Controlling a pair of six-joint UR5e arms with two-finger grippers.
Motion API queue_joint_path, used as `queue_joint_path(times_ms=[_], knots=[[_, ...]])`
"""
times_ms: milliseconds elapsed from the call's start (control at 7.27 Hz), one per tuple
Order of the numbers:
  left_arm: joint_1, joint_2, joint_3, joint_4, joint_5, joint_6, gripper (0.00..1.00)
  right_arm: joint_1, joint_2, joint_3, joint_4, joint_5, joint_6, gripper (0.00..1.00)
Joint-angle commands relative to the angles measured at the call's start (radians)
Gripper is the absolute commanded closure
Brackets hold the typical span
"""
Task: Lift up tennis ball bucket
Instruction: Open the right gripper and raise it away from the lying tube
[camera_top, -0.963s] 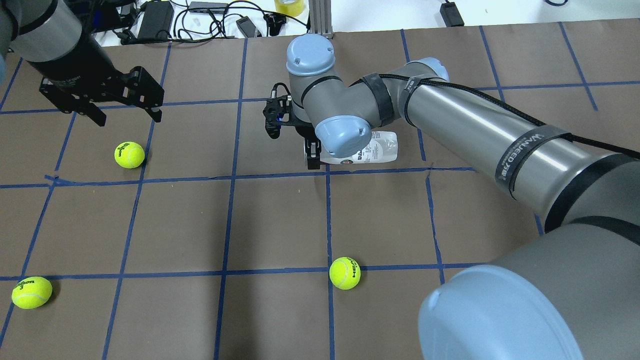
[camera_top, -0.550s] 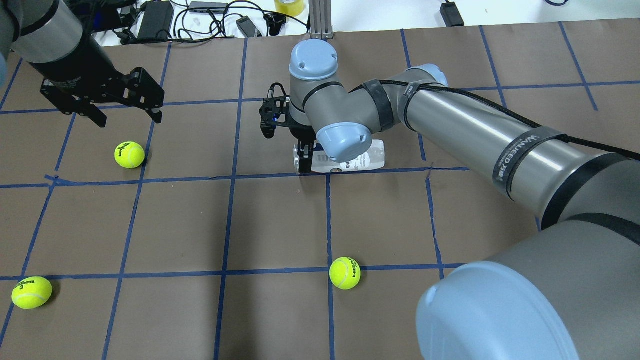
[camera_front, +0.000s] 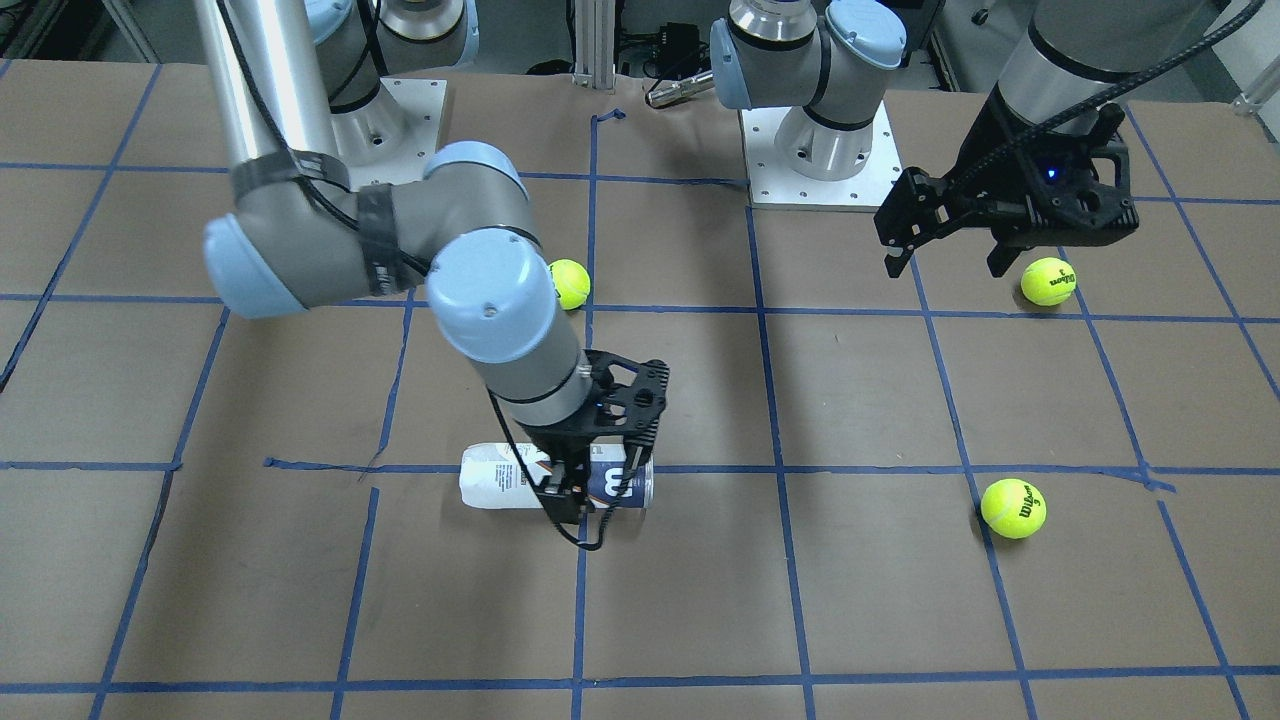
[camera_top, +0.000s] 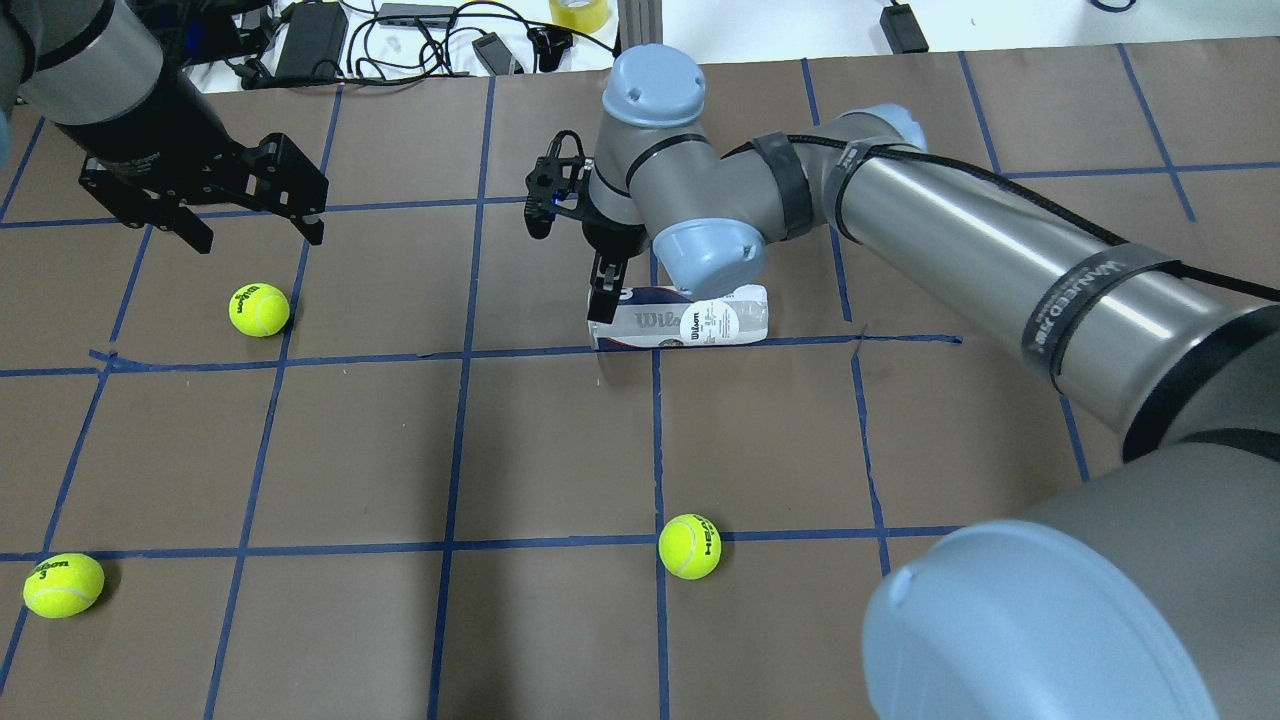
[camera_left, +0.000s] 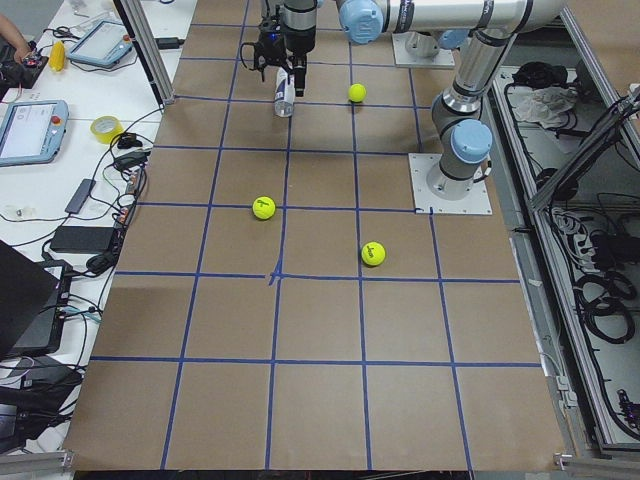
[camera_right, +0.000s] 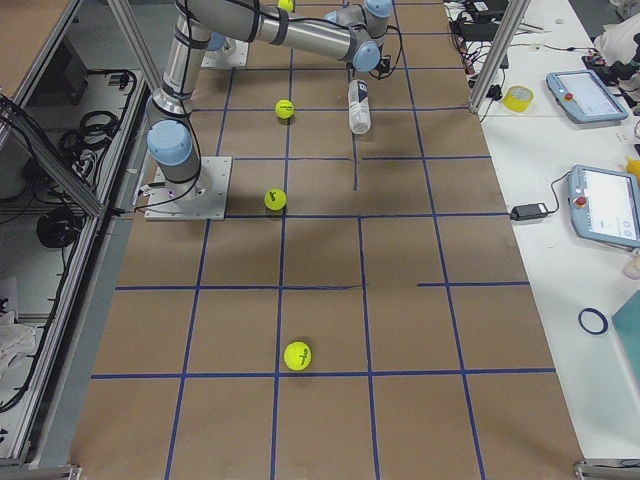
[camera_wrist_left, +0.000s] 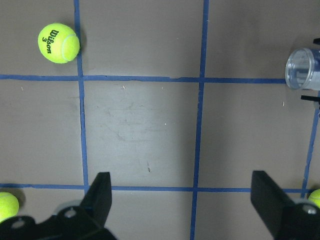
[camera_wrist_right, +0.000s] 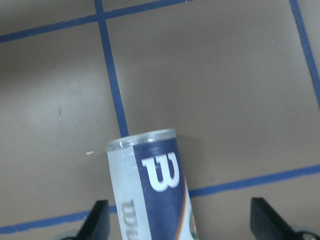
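The tennis ball bucket (camera_top: 700, 322), a clear tube with a white and navy Wilson label, lies on its side on the brown table; it also shows in the front view (camera_front: 500, 482). My right gripper (camera_front: 598, 485) is open and low over the tube's navy end. In the right wrist view the tube (camera_wrist_right: 150, 200) lies between the spread fingers (camera_wrist_right: 100, 220), nearer the left one. My left gripper (camera_top: 255, 230) is open and empty, hovering above the table far to the left of the tube.
Three yellow-green tennis balls lie loose on the table: one below the left gripper (camera_top: 260, 310), one at the near left (camera_top: 63, 585), one near the middle (camera_top: 690, 546). Cables and chargers (camera_top: 310, 40) lie beyond the far edge.
The right wrist swung and shifted farther away. The tube was set down a little to the left on the table and more of its label shows. The left arm has not moved.
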Motion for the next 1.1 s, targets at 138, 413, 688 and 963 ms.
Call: queue_joint_path(times_ms=[138,413,688,963], knots=[[0.041,-0.036,-0.009,0.026,-0.011,0.002,0.00,-0.205,-0.213,-0.003,0.177,-0.013,0.201,0.00],[0.038,-0.086,-0.017,0.123,-0.198,-0.018,0.00,-0.227,-0.308,-0.003,0.220,-0.106,0.367,0.00],[0.034,-0.152,-0.070,0.258,-0.344,-0.041,0.00,-0.229,-0.356,-0.001,0.251,-0.139,0.576,0.00],[-0.027,-0.215,-0.164,0.450,-0.434,-0.141,0.00,-0.265,-0.379,0.000,0.277,-0.140,0.683,0.00]])
